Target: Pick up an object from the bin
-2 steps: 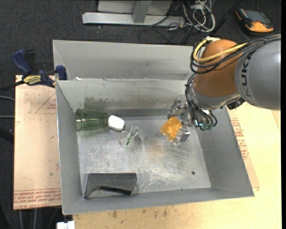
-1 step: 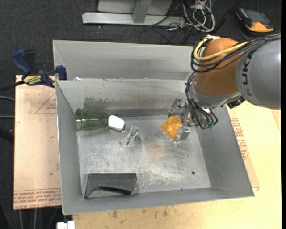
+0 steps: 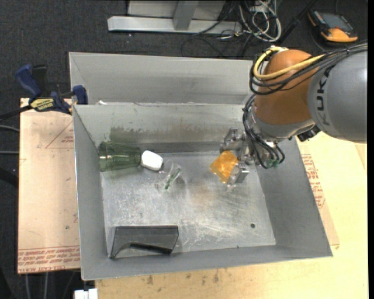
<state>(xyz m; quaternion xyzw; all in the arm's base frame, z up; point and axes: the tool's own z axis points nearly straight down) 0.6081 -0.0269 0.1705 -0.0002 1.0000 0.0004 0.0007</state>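
Gripper (image 3: 234,160) is pinching an orange translucent lump (image 3: 222,167) between its fingers, at 2 o'clock on the bin (image 3: 87,193) floor. Green bottle (image 3: 118,158) is lying at 10 o'clock, dark box (image 3: 144,240) at 7.

Robot lab: metal bin (image 3: 163,79), floor cables (image 3: 260,17).

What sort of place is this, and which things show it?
Probably a robotics lab or test cell: a robot arm reaches into a grey metal bin of loose odds like a green bottle, with cables on the floor behind.
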